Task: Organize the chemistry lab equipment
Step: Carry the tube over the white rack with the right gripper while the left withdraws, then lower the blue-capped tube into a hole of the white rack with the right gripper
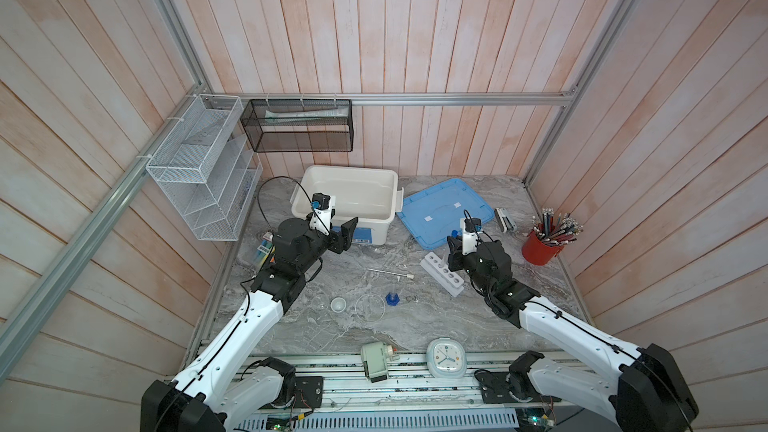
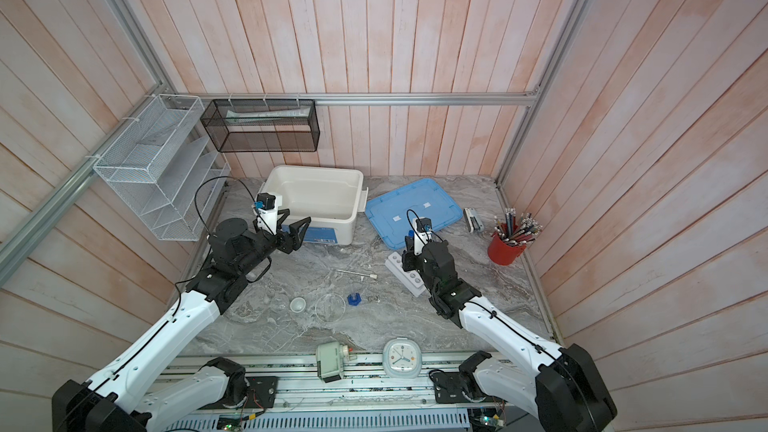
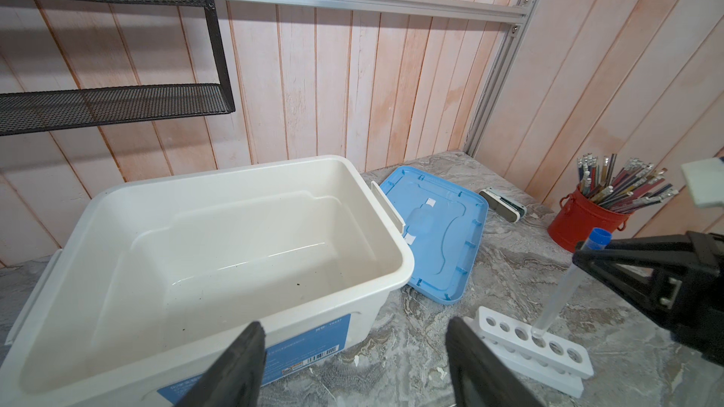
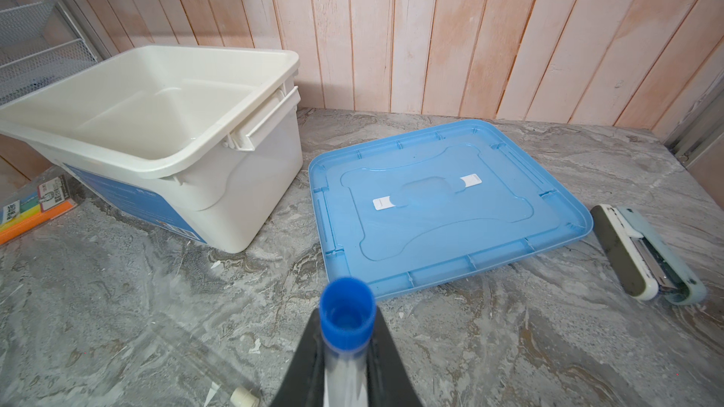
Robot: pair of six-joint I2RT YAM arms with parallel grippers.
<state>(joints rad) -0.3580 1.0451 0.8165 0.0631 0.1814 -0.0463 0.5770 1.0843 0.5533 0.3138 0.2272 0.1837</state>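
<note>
Two claws: right claw (image 4: 346,340) clamped on blue-capped tube (image 3: 558,287), tip at a hole of the rack (image 3: 580,362) toward the right edge of the table (image 1: 415,326), insertion unclear; left claw (image 3: 354,326) wide open, empty.

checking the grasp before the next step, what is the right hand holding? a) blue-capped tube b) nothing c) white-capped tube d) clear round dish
a, the right hand is shut on the blue-capped tube, whose lower end sits at a hole of the white rack
</note>
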